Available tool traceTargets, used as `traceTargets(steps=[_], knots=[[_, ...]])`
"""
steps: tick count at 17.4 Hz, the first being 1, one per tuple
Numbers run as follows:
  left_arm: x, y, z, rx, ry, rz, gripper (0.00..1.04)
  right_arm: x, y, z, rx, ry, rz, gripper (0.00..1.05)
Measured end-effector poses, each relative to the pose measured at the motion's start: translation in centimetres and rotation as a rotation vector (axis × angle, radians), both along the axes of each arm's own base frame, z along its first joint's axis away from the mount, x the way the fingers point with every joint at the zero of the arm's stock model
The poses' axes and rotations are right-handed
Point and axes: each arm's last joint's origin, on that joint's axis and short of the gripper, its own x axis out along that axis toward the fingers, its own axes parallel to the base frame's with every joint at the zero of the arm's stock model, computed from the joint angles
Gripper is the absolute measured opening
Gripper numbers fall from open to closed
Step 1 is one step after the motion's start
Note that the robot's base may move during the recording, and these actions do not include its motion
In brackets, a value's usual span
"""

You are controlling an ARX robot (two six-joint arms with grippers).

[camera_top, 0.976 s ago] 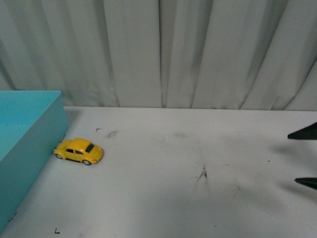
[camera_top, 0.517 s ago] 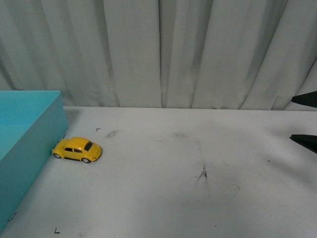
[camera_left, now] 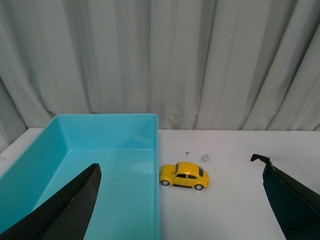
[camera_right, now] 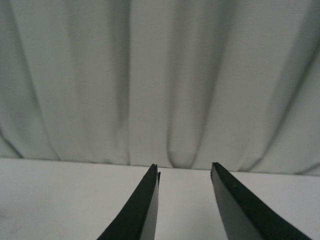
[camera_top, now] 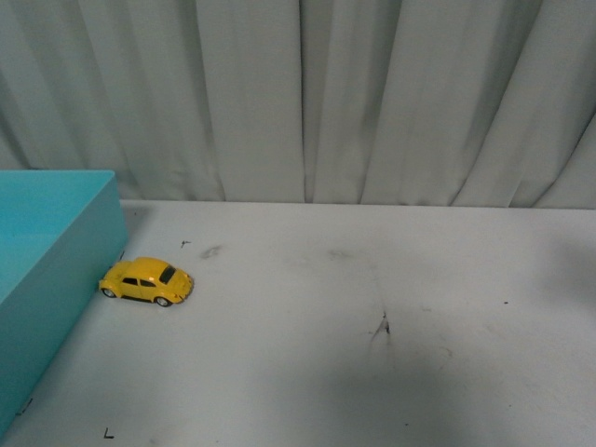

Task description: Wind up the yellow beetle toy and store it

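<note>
While the front view shows neither arm, you can see the yellow toy car standing on its wheels on the bench, one end tight against the side wall of the teal box; whether it touches the wall is hard to tell. From the left wrist view, your left hand is spread wide and holds nothing, with the car between its two fingers but well ahead of them, and the box open and empty beside it. From the right wrist view, your right hand is parted only narrowly, also holding nothing, and faces the curtain with no car in sight. I judge that nothing is gripped right now. Watch the box wall: a finger coming down on that side could strike the rim or wedge against it. The body is glossy and rounded, so a shallow pinch may slip, and any nudge could set it rolling away.
</note>
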Motion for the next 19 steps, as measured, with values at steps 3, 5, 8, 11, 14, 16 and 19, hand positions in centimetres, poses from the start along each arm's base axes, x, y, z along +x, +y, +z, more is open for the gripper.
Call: traceTargets(steps=[3, 5, 8, 11, 14, 16, 19], knots=[[0.0, 0.0, 0.0, 0.0, 0.0, 0.0, 0.98, -4.8, 1.4, -0.9, 0.086, 0.088, -0.041, 0.02], [0.0, 0.0, 0.0, 0.0, 0.0, 0.0, 0.98, -6.6, 1.9, 0.7, 0.089, 0.009, -0.034, 0.02], [0.0, 0.0, 0.0, 0.0, 0.0, 0.0, 0.98, -9.6, 2.7, 0.8, 0.092, 0.034, -0.057, 0.02], [0.0, 0.0, 0.0, 0.0, 0.0, 0.001, 0.98, -11.6, 3.7, 2.8, 0.092, -0.013, -0.031, 0.02], [0.0, 0.0, 0.0, 0.0, 0.0, 0.0, 0.98, -13.0, 3.7, 2.1, 0.091, 0.026, -0.034, 0.02], [0.0, 0.0, 0.0, 0.0, 0.0, 0.0, 0.98, -13.8, 3.7, 2.4, 0.092, 0.01, -0.033, 0.02], [0.0, 0.0, 0.0, 0.0, 0.0, 0.0, 0.98, -14.8, 3.7, 2.4, 0.092, 0.009, -0.033, 0.02]])
